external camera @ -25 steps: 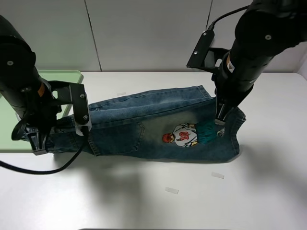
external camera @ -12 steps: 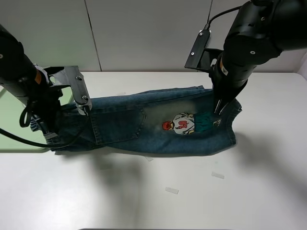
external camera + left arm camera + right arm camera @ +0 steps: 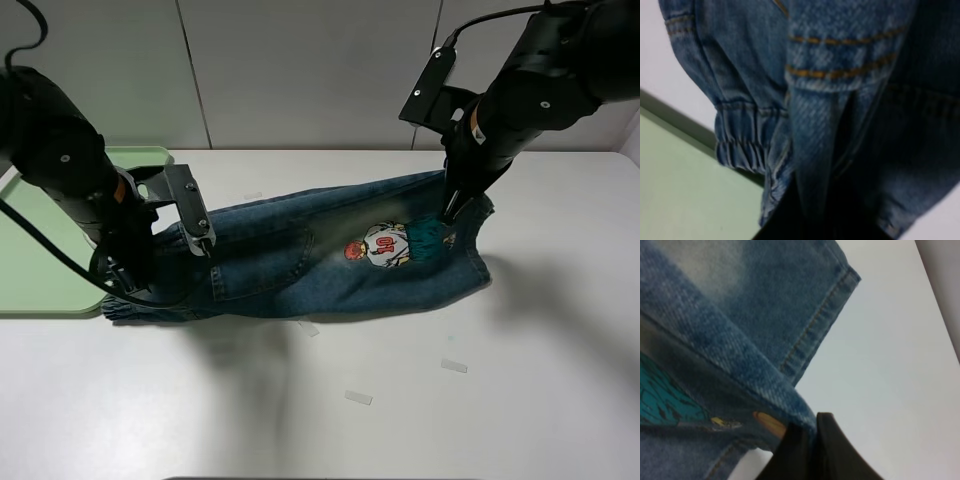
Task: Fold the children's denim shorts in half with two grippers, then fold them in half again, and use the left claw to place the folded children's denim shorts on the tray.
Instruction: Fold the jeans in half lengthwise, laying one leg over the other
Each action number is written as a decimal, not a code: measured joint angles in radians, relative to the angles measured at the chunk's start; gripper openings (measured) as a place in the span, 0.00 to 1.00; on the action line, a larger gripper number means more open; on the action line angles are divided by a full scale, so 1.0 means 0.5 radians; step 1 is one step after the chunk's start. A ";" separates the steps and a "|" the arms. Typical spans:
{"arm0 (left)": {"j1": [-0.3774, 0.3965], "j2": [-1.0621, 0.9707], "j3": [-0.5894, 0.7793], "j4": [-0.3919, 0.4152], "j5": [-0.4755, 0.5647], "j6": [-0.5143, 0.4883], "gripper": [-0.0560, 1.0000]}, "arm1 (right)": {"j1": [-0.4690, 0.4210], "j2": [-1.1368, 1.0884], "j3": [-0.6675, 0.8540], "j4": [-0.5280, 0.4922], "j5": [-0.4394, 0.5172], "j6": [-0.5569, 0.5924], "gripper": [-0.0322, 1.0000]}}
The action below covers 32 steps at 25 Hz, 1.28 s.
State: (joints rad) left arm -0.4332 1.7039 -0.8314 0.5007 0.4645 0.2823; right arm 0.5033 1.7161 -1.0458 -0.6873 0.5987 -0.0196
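The children's denim shorts (image 3: 300, 262) stretch across the table, cartoon patch (image 3: 385, 245) facing up. My left gripper (image 3: 126, 288) is shut on the gathered waistband end beside the tray (image 3: 40, 255). My right gripper (image 3: 447, 213) is shut on the hem at the opposite end, holding that edge slightly raised. In the left wrist view a fold of the shorts (image 3: 820, 125) runs down into the dark left gripper (image 3: 815, 222), with the tray (image 3: 685, 190) just beyond. In the right wrist view the right gripper (image 3: 807, 442) pinches a hem of the shorts (image 3: 740, 330) over the white table.
Small scraps of tape (image 3: 358, 398) (image 3: 454, 366) lie on the white table (image 3: 500, 400) in front of the shorts. A pale panelled wall stands behind the table. The tray reaches the table's left edge.
Both arms have lowered slightly and shifted toward the back of the table, pulling the shorts back with them. The left gripper has also moved right, away from the tray's front.
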 joint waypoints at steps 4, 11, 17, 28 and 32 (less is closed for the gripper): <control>0.000 0.050 -0.002 0.173 -0.026 -0.163 0.07 | -0.011 0.092 0.000 -0.002 -0.057 0.000 0.01; 0.053 0.063 -0.002 0.385 -0.109 -0.453 0.07 | -0.024 0.224 -0.027 -0.084 -0.168 -0.004 0.01; 0.103 0.063 -0.002 0.408 -0.136 -0.474 0.07 | -0.024 0.352 -0.207 -0.101 -0.192 -0.004 0.01; 0.116 0.063 -0.002 0.420 -0.176 -0.483 0.07 | -0.031 0.472 -0.269 -0.173 -0.245 -0.095 0.01; 0.119 0.063 0.000 0.422 -0.176 -0.484 0.07 | -0.035 0.472 -0.269 -0.238 -0.312 -0.095 0.01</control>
State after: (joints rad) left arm -0.3738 1.7355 -0.8312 0.7117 0.3766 0.0401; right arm 0.4859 1.9520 -1.1804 -0.8061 0.4428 -0.0673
